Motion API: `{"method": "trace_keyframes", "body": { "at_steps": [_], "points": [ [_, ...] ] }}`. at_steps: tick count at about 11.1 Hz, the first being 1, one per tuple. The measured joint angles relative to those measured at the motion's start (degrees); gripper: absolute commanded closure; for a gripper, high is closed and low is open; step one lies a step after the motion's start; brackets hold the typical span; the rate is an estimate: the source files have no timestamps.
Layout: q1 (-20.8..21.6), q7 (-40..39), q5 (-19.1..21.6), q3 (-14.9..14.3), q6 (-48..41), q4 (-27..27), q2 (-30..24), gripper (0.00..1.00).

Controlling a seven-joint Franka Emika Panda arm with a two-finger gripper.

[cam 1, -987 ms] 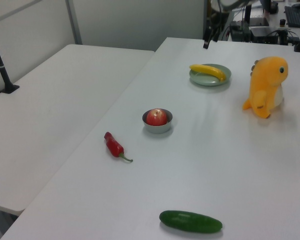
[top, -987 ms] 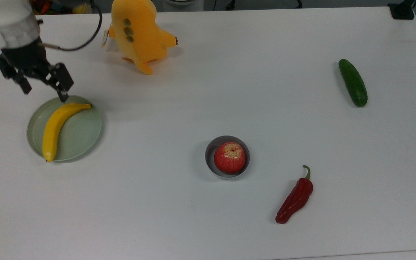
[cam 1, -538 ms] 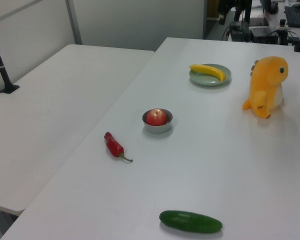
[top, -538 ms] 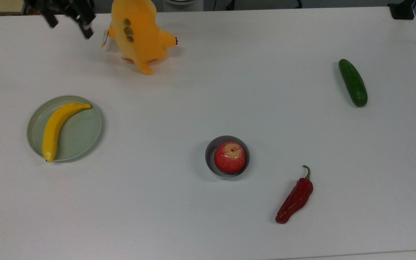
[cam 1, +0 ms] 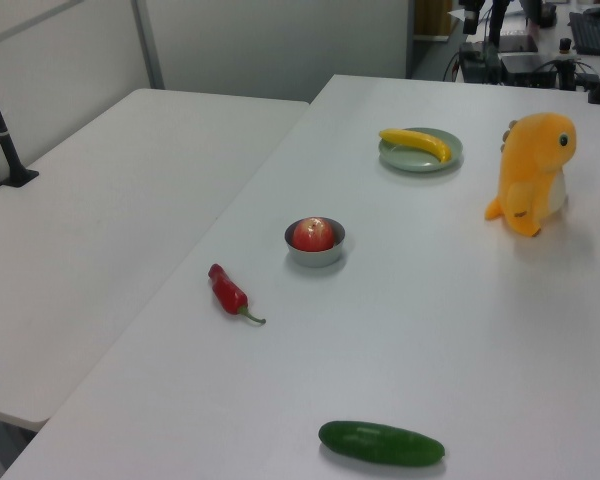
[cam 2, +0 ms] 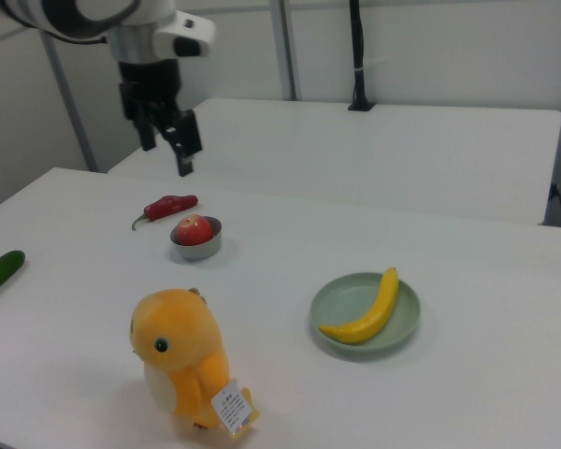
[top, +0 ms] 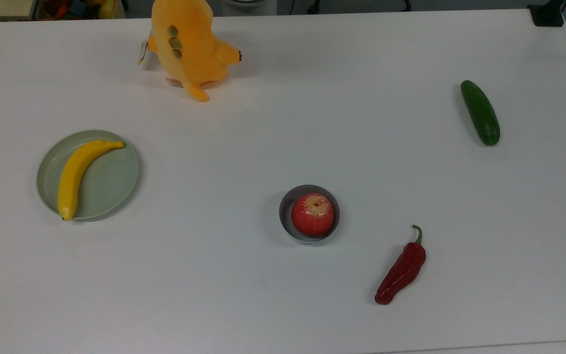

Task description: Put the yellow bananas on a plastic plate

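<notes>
A bright yellow banana (top: 76, 172) lies across the round pale green plate (top: 111, 184) at the top view's left, its dark tip over the plate's near rim. The left view has the banana (cam 1: 417, 143) on the plate (cam 1: 421, 165) at the far end of the table. In the right view the banana (cam 2: 369, 309) rests in the plate (cam 2: 335, 301), and my gripper (cam 2: 166, 157) hangs high in the air at the right view's upper left, far from the plate. It is open and holds nothing.
An orange-yellow plush toy (top: 187, 46) stands at the table's far edge in the top view. A red apple sits in a small grey bowl (top: 285, 216) mid-table. A red pepper (top: 402, 270) and a green cucumber (top: 480, 113) lie toward the top view's right.
My gripper has lifted from just beside the plate and left the top view over its upper edge. The banana stays on the plate, unmoved.
</notes>
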Motion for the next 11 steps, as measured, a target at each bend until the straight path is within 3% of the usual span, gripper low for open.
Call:
{"method": "trace_keyframes", "body": {
  "at_steps": [3, 6, 11],
  "points": [
    [3.0, 0.2, -1.0, 2.3, 0.0, -2.1, -1.3, 0.00],
    [8.0, 0.2, -6.0, 2.4, 2.3, -5.0, -1.4, 0.00],
    [9.0, -8.2, -8.0, 1.6, 11.8, -8.2, -1.3, 0.00]
  ]
}}
